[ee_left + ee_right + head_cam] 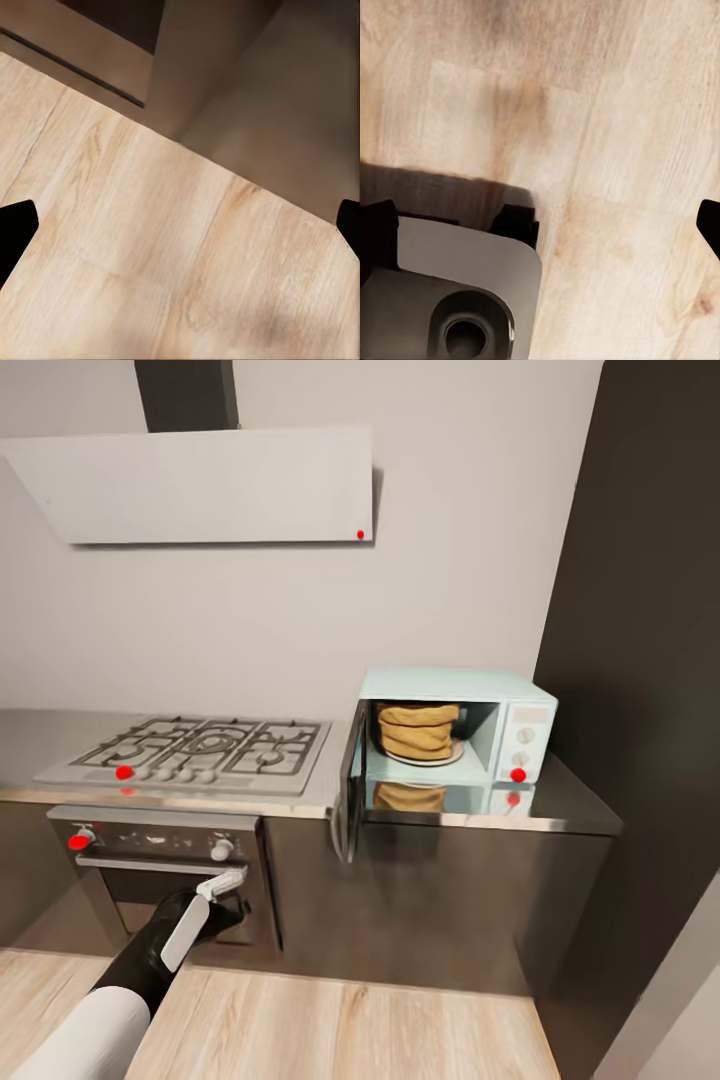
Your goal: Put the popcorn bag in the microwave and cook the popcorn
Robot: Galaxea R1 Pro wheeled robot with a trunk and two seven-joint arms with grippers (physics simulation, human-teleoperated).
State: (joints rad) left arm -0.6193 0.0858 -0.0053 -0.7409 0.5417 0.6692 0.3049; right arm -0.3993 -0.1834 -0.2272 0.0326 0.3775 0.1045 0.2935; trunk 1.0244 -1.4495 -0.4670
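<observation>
Head view: a kitchen wall with a glossy grey counter (pixel 560 800) over dark cabinets. On the counter's right end stands the pale mint-blue microwave (pixel 500 700), its dark glass door (pixel 350 790) swung open toward the left. Inside, on a pale round plate (pixel 452 757), sits the popcorn bag (pixel 418 728), a squat mustard-tan sack with ringed sides; its reflection shows on the counter just below. The popcorn itself cannot be seen from this angle. The microwave's white side panel (pixel 527 732) carries two knobs and a red dot near its lower edge. To the left lies a steel gas hob (pixel 200 750), with a dark built-in oven (pixel 165 860) under it and a flat grey extractor hood (pixel 200 485) above. The left arm hangs low in front of the oven, well away from the microwave; its left claw (pixel 222 882) looks spread, and the left wrist view, looking down at wooden floor (pixel 150 247), shows dark fingertips (pixel 15 229) far apart at both edges. The right claw (pixel 540 225) likewise points at floor, beside part of the robot's base (pixel 457 292), fingertips wide apart. Judging from this, the bag is already placed; closing the door and starting the heating appear to remain. No brand, label or readable writing is visible anywhere.
</observation>
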